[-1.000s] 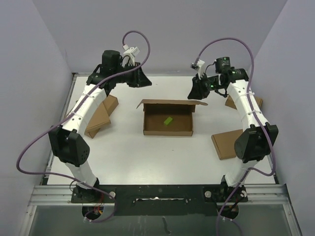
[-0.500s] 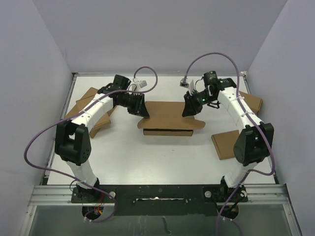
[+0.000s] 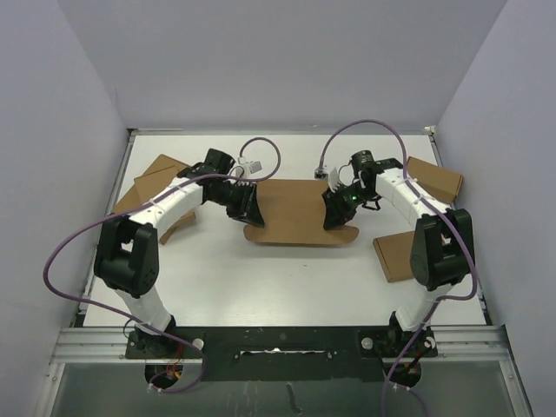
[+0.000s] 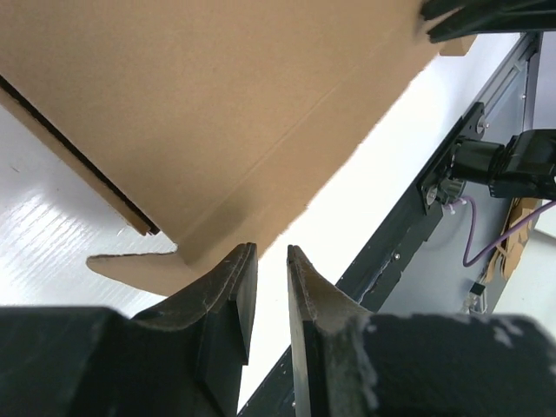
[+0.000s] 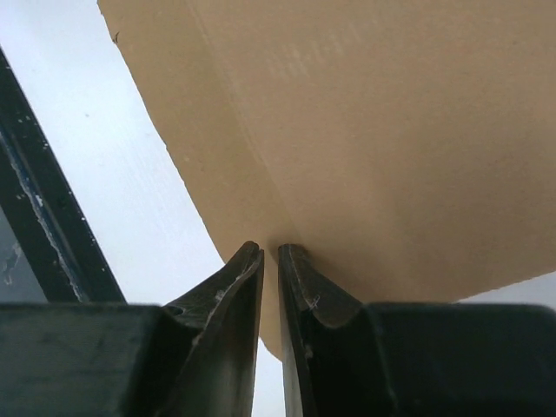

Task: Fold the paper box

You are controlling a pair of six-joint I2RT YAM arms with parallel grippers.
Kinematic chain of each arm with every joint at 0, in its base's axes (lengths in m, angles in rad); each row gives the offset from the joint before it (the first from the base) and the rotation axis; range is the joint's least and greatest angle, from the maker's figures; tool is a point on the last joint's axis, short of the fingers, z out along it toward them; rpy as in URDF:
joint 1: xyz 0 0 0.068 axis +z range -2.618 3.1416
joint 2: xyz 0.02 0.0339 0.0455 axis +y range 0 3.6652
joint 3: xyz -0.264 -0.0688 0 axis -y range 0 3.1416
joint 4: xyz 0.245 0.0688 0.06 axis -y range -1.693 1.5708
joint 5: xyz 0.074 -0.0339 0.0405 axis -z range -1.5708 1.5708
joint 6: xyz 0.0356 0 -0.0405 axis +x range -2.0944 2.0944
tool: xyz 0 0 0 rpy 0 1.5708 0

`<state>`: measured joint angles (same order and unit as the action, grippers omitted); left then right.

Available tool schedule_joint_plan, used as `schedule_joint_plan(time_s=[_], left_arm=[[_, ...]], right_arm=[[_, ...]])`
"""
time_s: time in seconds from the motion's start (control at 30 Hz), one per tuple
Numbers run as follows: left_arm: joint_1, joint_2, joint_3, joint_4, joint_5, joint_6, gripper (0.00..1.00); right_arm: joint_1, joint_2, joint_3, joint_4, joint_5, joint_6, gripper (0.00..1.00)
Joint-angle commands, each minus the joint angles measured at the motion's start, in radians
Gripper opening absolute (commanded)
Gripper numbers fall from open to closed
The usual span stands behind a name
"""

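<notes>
Between the nearly-together left claw point(image 4: 269, 252) and right claw point(image 5: 270, 249), the brown paper box point(image 3: 295, 213) lies closed, lid flat.

A plain brown cardboard mailer box point(image 3: 295, 213) lies flat, lid over, at the middle of the white bench point(image 3: 261, 278). The left claw point(image 3: 250, 208) is at its left edge and the right claw point(image 3: 334, 213) at its right edge.

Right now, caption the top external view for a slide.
Left gripper and right gripper at opposite lid ends of the plain brown cardboard mailer box.
</notes>
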<state>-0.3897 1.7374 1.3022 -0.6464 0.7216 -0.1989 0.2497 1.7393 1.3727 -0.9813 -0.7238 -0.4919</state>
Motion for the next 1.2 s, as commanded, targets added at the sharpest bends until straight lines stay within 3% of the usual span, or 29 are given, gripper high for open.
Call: schedule_joint_plan(time_s=[0.0,0.23,0.53,0.87,1.17], left_arm=[[-0.009,0.019,0.018,0.043,-0.011,-0.009,0.2],[-0.007,0.07,0.036,0.014,-0.054,-0.003,0.21],[-0.007,0.013,0.036,0.134,-0.037,-0.096,0.23],[-0.001,0.152,0.009,0.261,-0.029,-0.16,0.23],[0.012,0.084,-0.042,0.301,-0.063,-0.174,0.24]], right_arm=[[-0.015,0.048,-0.031,0.088,0.026,0.005,0.16],[-0.037,0.069,-0.067,0.129,0.001,0.006,0.17],[-0.066,-0.03,-0.049,0.102,-0.223,-0.049,0.21],[-0.097,0.074,-0.071,0.198,-0.054,0.07,0.2],[-0.127,0.044,-0.095,0.213,-0.103,0.06,0.22]])
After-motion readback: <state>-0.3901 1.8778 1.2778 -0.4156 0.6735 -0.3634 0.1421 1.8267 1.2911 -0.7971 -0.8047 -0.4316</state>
